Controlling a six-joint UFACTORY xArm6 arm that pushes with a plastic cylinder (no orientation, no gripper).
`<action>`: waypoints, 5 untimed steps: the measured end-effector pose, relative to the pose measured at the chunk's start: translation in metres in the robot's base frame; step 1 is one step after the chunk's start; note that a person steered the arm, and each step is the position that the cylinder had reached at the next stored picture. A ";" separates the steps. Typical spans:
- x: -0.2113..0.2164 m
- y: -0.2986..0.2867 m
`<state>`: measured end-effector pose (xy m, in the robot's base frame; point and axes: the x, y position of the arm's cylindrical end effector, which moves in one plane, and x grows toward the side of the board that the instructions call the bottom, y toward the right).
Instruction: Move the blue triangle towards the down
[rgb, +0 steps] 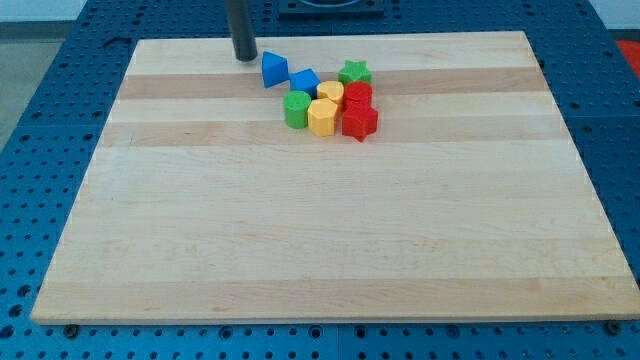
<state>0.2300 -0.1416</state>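
The blue triangle (273, 68) lies near the view's top on the wooden board (330, 240), at the left end of a cluster of blocks. My tip (245, 57) rests on the board just to the left of and slightly above the triangle, a small gap apart. A second blue block (304, 81) lies right of the triangle, close beside it.
The cluster right of the triangle holds a green cylinder (297, 109), a yellow hexagon (322, 116), a yellow heart-like block (331, 94), a green star (354, 72), a red block (359, 95) and a red star (359, 122). Blue perforated table surrounds the board.
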 end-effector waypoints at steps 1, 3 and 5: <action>0.001 -0.012; 0.023 -0.008; 0.024 0.070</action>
<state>0.2545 -0.0720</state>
